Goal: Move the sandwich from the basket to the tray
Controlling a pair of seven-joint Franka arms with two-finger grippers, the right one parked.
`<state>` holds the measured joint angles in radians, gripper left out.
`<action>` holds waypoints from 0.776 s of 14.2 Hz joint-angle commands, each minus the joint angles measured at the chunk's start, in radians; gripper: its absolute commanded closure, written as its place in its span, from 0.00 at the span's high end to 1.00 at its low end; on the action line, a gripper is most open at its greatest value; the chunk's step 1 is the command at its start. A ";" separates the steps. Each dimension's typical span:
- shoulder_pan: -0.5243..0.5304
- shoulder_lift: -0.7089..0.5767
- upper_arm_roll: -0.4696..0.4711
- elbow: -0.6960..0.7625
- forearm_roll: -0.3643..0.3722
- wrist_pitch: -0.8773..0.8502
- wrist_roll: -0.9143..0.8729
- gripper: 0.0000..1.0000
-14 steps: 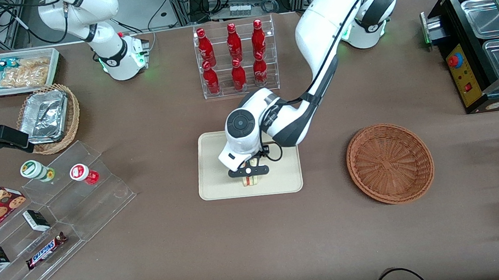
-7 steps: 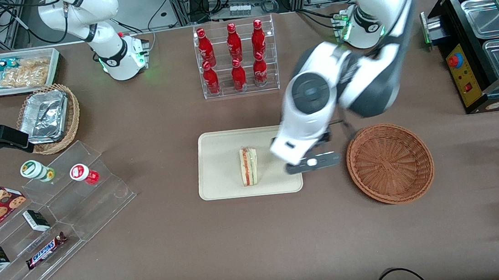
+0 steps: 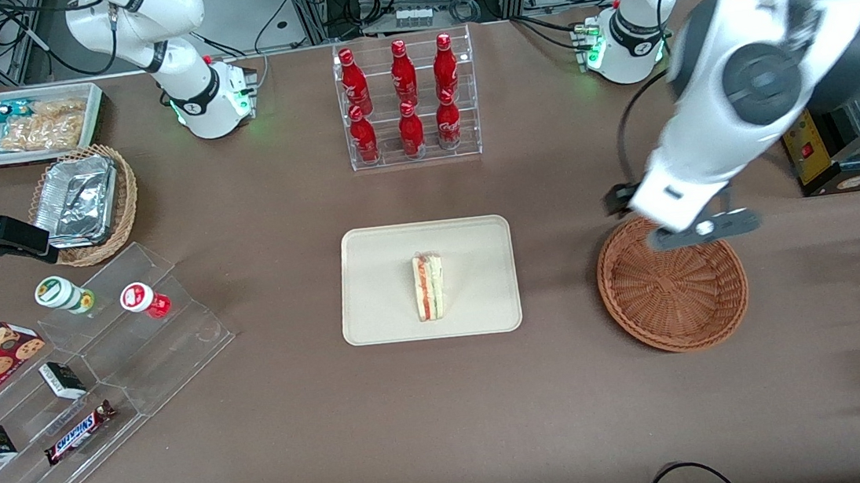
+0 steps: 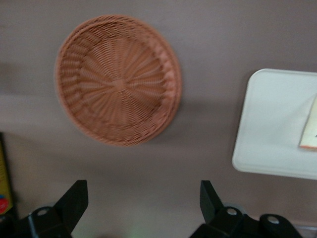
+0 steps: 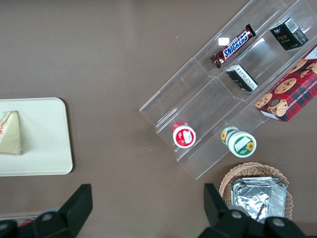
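The sandwich stands on its edge in the middle of the cream tray, red and green filling showing; its pale corner also shows on the tray in the left wrist view. The reddish-brown woven basket sits empty on the table toward the working arm's end, also seen as the basket from the wrist. My gripper hangs high above the basket's rim farther from the front camera, open, with nothing between its fingers.
A clear rack of red bottles stands farther from the front camera than the tray. A black food warmer sits near the working arm's base. Clear stepped shelves with snacks and a tan basket with foil trays lie toward the parked arm's end.
My gripper let go of the sandwich on the tray, rose and swung away to above the basket. The sandwich stays standing on the tray.
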<state>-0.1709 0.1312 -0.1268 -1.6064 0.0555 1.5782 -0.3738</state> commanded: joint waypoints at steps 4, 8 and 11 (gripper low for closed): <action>0.145 -0.102 -0.011 -0.029 -0.005 -0.032 0.099 1.00; 0.174 -0.111 -0.011 -0.012 -0.005 -0.032 0.101 1.00; 0.180 -0.122 -0.011 -0.007 -0.009 -0.032 0.147 1.00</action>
<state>-0.0092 0.0347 -0.1259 -1.6138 0.0551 1.5498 -0.2709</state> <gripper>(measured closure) 0.000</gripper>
